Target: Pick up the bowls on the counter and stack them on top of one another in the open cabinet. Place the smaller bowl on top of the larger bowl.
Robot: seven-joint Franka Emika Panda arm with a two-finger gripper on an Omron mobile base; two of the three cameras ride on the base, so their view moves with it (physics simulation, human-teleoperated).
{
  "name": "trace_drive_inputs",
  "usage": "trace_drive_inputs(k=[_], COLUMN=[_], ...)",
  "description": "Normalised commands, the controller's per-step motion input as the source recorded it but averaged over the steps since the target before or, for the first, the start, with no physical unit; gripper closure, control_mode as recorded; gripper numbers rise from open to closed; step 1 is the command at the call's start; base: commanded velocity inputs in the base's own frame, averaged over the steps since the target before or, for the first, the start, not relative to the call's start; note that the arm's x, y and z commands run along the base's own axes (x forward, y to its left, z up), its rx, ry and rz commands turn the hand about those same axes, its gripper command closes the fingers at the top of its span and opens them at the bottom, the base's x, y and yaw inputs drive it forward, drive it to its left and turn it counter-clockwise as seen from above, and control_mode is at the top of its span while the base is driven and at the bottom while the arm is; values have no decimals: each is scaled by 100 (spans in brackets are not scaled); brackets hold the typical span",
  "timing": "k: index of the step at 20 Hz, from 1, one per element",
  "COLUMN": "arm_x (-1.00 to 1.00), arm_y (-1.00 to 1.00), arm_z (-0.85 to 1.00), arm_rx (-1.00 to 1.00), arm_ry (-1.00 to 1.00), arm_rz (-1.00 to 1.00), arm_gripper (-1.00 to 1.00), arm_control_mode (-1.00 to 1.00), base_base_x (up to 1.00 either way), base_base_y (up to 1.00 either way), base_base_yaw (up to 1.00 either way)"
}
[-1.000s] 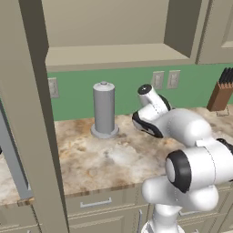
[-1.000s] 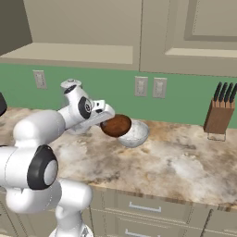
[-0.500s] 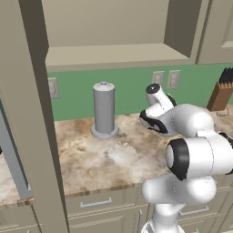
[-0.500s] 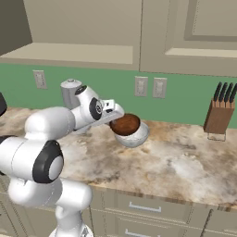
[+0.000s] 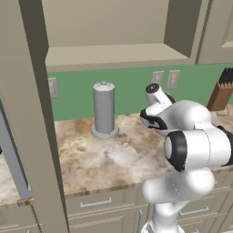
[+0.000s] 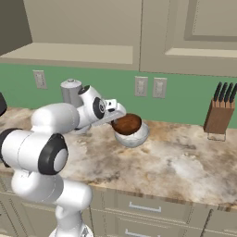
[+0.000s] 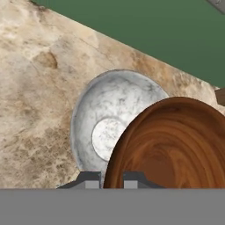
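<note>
The brown bowl [image 7: 173, 145] is pinched by its rim in the closed gripper [image 7: 112, 179]. Just under and behind it, the white bowl [image 7: 105, 118] is left on the counter [image 6: 185, 162]. Far up and left waits the open cabinet [image 5: 113, 54].

The glossy dark reddish-brown smaller bowl [image 6: 126, 124] hangs tilted just above the larger bowl [image 6: 135, 137], overlapping its rim. The larger bowl, pale whitish-grey and marbled, sits upright on the mottled stone tabletop [image 6: 185, 162]. The open cabinet [image 5: 113, 53] shows a bare beige shelf floor.
</note>
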Motion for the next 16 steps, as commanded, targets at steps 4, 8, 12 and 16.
trace_drive_inputs(k=[4,8,12,16], arm_x=[0,0,1,5], arm_y=[-9,-17,-14,-4], arm_z=[-16,-21,-22,-18], arm_rx=[0,0,0,0], arm_ry=[0,-3,-9,-10], arm_rz=[0,0,0,0], arm_gripper=[100,100,100,100], arm_control_mode=[-100,-100,-100,-100], base_base_x=[0,0,0,0], base_base_y=[0,0,0,0], base_base_yaw=[0,0,0,0])
